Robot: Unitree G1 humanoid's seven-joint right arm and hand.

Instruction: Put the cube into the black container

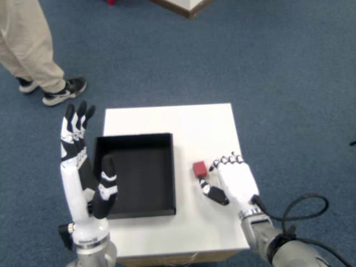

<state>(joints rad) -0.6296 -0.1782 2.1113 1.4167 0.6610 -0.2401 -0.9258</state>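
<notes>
A small red cube (pixel 199 168) rests on the white table (pixel 189 125), just right of the black container (pixel 136 173). My right hand (pixel 232 179) lies on the table directly right of the cube, fingers curled toward it, thumb below it. The fingertips are at the cube's right side; whether they touch it I cannot tell. The hand is open and the cube stands on the table. The container is a shallow square tray with nothing visible inside. My left hand (pixel 84 167) is raised at the container's left edge, fingers spread.
A person's legs in beige trousers and dark shoes (pixel 64 92) stand on the blue carpet at the upper left. A wooden-edged object (pixel 186 5) shows at the top. A black cable (pixel 300 208) loops by my right forearm.
</notes>
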